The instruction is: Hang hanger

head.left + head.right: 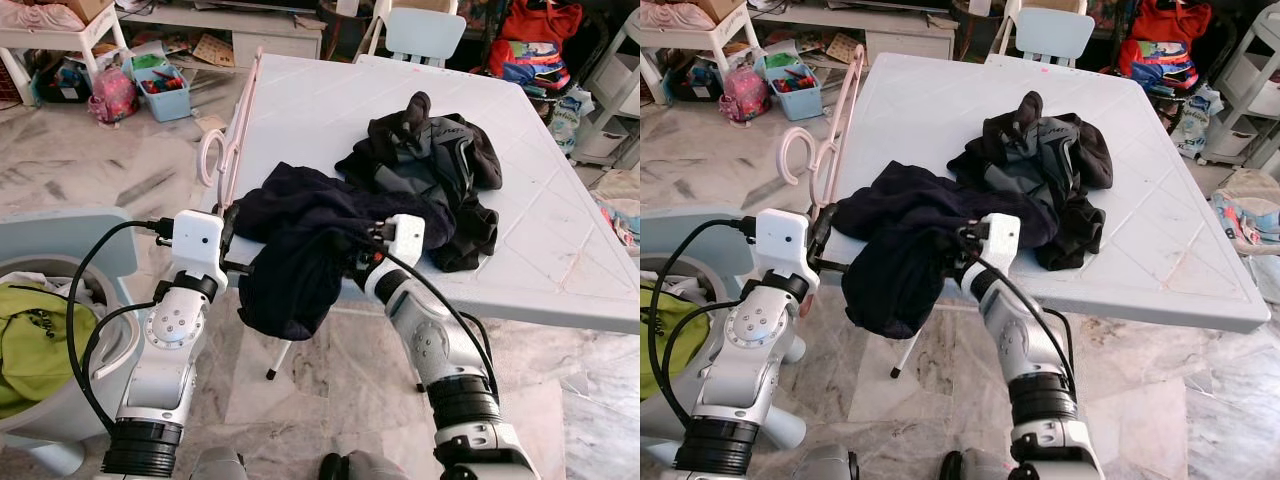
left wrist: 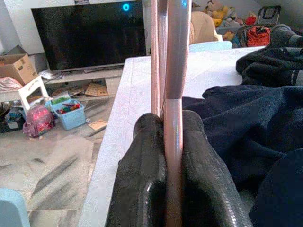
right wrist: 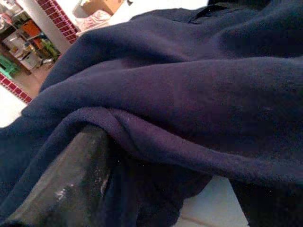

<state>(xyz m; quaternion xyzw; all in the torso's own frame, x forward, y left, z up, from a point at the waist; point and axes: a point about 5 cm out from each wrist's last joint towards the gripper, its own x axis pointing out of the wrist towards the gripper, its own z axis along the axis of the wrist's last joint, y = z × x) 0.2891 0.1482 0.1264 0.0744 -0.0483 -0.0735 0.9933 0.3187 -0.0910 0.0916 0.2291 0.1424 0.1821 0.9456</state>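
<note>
The left gripper (image 2: 165, 156) was clamped on the pink hanger (image 1: 240, 120), a thin, smooth plastic frame whose long axis ran away from it along the left edge of the white table (image 1: 560, 250), hook to the left. Just right of it, the right gripper (image 1: 368, 250) was buried in the navy garment (image 1: 300, 250), soft fleecy cloth drooping over the near edge; whether its fingers pinched the cloth I could not tell

Right tool (image 3: 71, 184) under navy garment (image 1: 300, 250)
</note>
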